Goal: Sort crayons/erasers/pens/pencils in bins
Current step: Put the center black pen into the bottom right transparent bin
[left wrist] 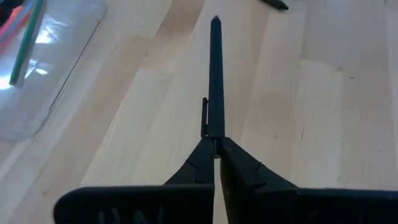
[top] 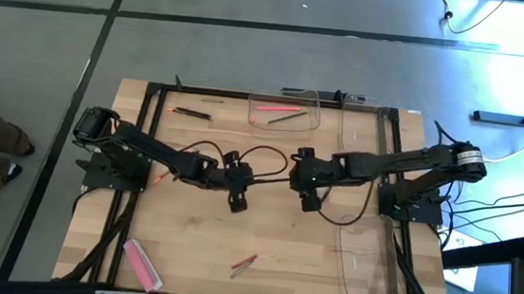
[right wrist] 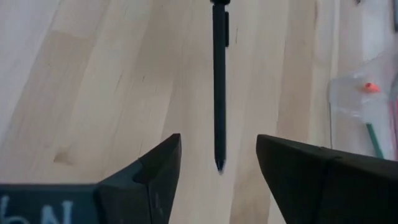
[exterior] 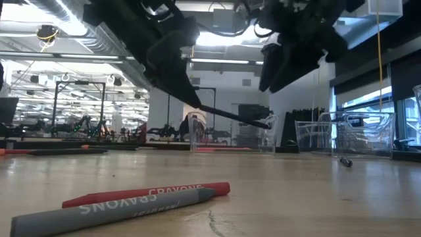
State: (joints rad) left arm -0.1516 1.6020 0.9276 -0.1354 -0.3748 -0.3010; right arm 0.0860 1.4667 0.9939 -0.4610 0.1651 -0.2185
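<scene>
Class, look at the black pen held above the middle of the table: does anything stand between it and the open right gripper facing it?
Nothing visible does. The left gripper is shut on the black pen, whose tip points into the gap of the open right gripper; only bare table lies beneath.
</scene>
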